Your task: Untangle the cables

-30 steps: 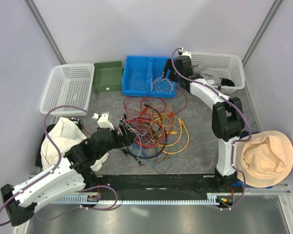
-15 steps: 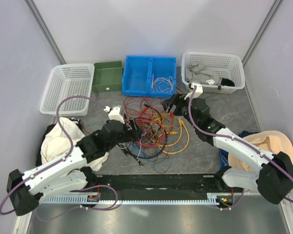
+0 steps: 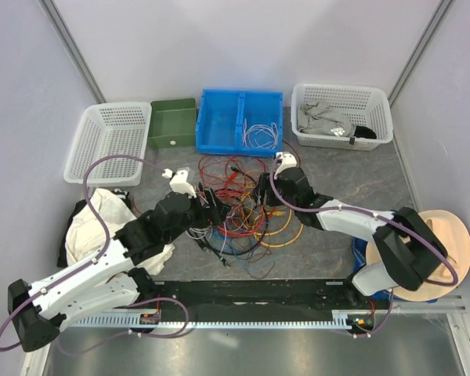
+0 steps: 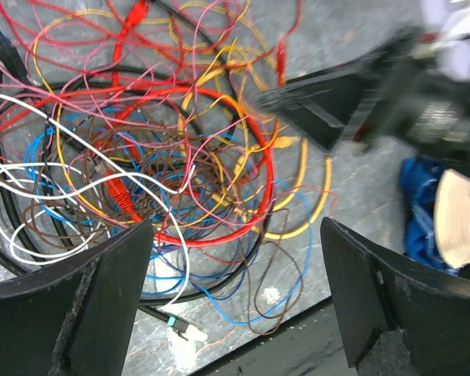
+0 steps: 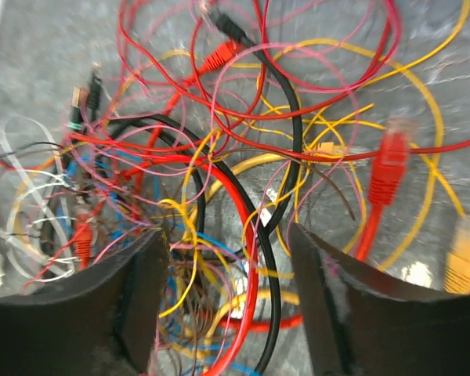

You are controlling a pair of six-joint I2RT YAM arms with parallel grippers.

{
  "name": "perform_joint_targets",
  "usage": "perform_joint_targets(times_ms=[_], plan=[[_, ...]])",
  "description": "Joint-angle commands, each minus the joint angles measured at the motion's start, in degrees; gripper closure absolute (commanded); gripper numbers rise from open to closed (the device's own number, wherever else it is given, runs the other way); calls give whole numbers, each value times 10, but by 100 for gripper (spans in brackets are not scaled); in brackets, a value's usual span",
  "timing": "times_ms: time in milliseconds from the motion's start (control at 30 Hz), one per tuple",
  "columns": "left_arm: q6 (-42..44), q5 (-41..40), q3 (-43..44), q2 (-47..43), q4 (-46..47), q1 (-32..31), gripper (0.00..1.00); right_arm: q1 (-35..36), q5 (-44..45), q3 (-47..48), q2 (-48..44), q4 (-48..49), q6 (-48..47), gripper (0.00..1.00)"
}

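A tangle of cables (image 3: 247, 207) in red, orange, yellow, white, blue and black lies on the grey table's middle. It fills the left wrist view (image 4: 164, 172) and the right wrist view (image 5: 243, 196). My left gripper (image 3: 209, 205) is open at the tangle's left edge, its fingers (image 4: 70, 305) wide apart above blue and brown wires. My right gripper (image 3: 260, 190) is open over the tangle's right part, its fingers (image 5: 141, 305) straddling red, black and yellow cables. Neither holds anything.
A blue bin (image 3: 240, 122) with some white wires, a green box (image 3: 172, 123), a white basket (image 3: 108, 142) at left and a white basket (image 3: 343, 116) with cloth stand at the back. A white cloth (image 3: 90, 223) lies left; a straw hat (image 3: 439, 251) lies right.
My right arm has swung from the back bin down and left onto the tangle. My left gripper has moved right and slightly forward toward the tangle's edge.
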Motion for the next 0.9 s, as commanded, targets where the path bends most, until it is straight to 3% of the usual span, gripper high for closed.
perform_joint_targets(times_ms=[0,67,100,167,300,433,567,733,833,867], plan=[[-16,-21,-19,-42,-4,0,6,7,-37,38,55,48,-9,38],[-17,-24,-25,-52,-10,0,6,10,-35,46,68,47,-6,49],[-17,-26,-26,-55,-12,0,7,12,-30,46,64,49,-5,65],[-15,-28,-26,-58,-14,0,7,19,-27,33,26,55,-6,81],[-3,-51,-15,-74,-22,1,7,69,56,34,-107,11,-39,100],[36,-87,-18,-132,13,1,7,130,93,94,-221,-75,-57,100],[91,-75,-33,-175,91,1,7,143,86,147,-262,-138,-38,100],[168,36,-43,-178,184,1,6,147,62,203,-288,-198,-6,100],[209,107,-78,-179,307,0,6,148,53,235,-280,-229,6,100],[219,125,-94,-183,390,0,6,147,49,240,-278,-237,12,100]])
